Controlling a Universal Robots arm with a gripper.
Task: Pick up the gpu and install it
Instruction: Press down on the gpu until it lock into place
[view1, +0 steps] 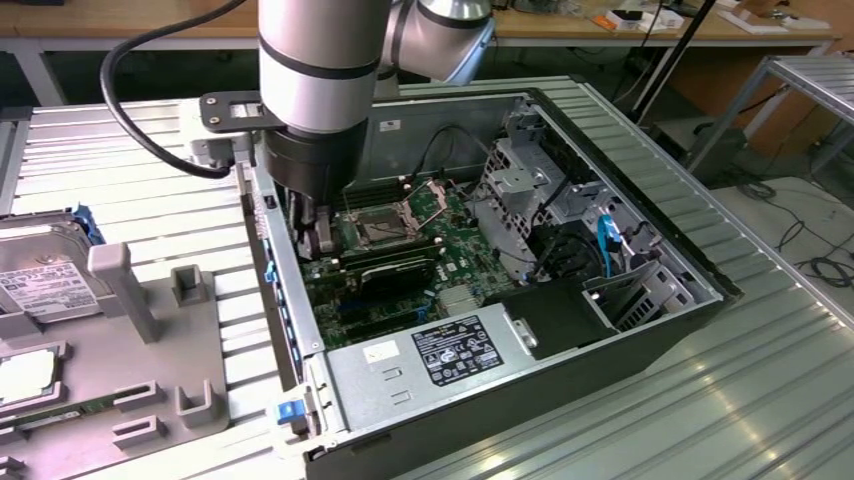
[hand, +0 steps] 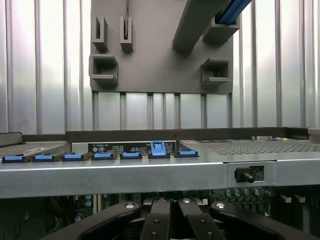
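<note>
Right now the claw (view1: 318, 235) sits pressed together inside the open computer case (view1: 667, 330), down by the rear wall at about nine o'clock of the motherboard (view1: 400, 225). Just beside it, toward five o'clock, the gpu (view1: 394, 272) lies black-faced on the board.

No wording can be read anywhere. The black label (view1: 451, 343) on the silver power supply (view1: 414, 372) carries white print and small marks, all too fine to make out, and a plain white sticker (view1: 380, 351) sits beside it. The white label (view1: 46, 283) on the hard drive (view1: 40, 265) and the dark label strip (hand: 131, 147) behind the blue clips (hand: 102, 156) also show print that stays illegible.
</note>
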